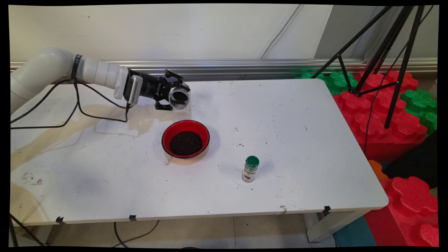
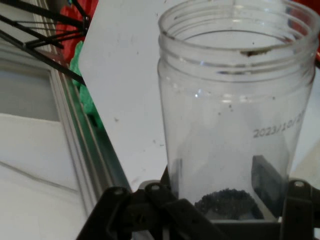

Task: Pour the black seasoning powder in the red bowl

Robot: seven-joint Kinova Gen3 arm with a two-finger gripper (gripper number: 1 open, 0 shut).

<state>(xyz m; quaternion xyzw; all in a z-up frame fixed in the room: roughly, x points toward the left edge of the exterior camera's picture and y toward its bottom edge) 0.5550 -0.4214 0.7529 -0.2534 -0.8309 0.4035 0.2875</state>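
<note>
spice shaker (image 1: 250,169), green cap, upright: nearest you, right of red bowl (image 1: 185,138) | bowl holds dark grains | clear plastic jar (image 1: 179,98) beyond bowl, lying sideways, clamped in gripper (image 1: 170,98): you'd find it light, slick, near-empty; grip the body.

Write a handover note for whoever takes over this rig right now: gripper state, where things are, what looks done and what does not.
Gripper: shut on the clear plastic jar, held on its side above the table's far left, mouth toward the camera; lid off, only a small dark residue at the bottom.
Things: red bowl sits just in front of the gripper, holding a heap of dark grains. Green-capped spice bottle stands upright nearer the front, right of the bowl, capped.
Done: jar nearly empty, bowl filled.
Left: jar not set down; spice bottle untouched; stray grains on the white table.
</note>
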